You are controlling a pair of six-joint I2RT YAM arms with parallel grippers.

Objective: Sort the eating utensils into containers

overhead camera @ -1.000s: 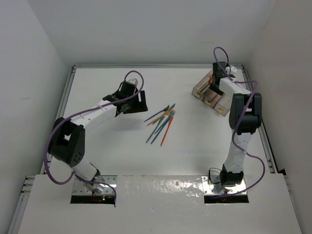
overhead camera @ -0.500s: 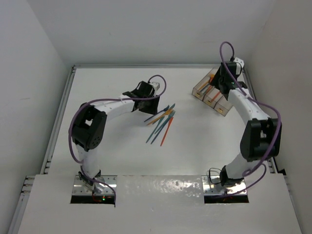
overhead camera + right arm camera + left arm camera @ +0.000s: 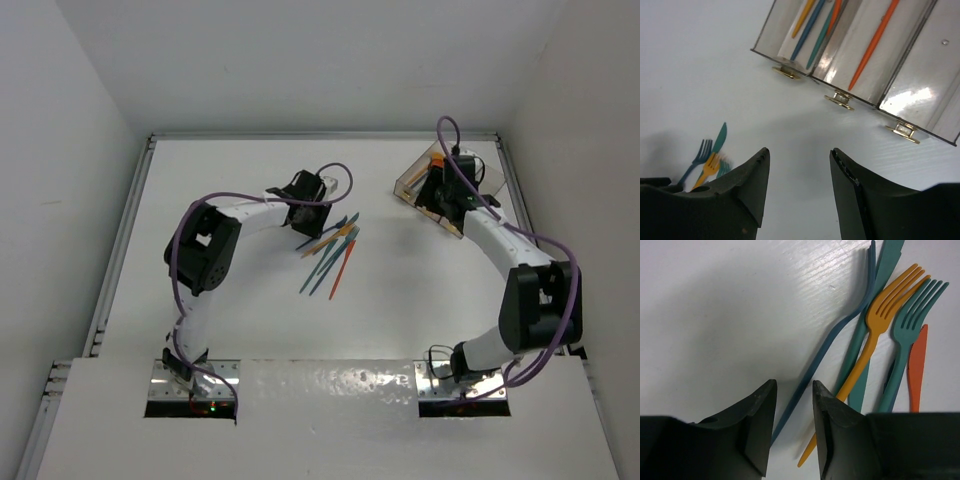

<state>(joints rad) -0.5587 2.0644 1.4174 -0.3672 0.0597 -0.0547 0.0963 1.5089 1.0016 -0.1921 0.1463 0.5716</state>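
White walls box in a white desk (image 3: 400, 300). From overhead the loose thin plastic utensils (image 3: 330, 252) at mid-desk are mere coloured slivers. The left wrist view resolves a yellow-orange fork (image 3: 875, 322), a teal fork (image 3: 906, 335) and a dark blue handle (image 3: 837, 330) that runs into the narrow gap of the unclenched left end effector (image 3: 793, 390). The right end effector (image 3: 799, 155), released and empty, hovers by the clear brownish three-bin tray (image 3: 920, 95). Its own camera best shows what the bins hold: several handles in one end bin and a red-orange piece (image 3: 875, 45) in the middle one.

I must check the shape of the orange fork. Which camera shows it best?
The left wrist view: the orange fork lies close, tines and handle clear. The top view shows it as a thin orange line; the right wrist view shows it small and blurred.
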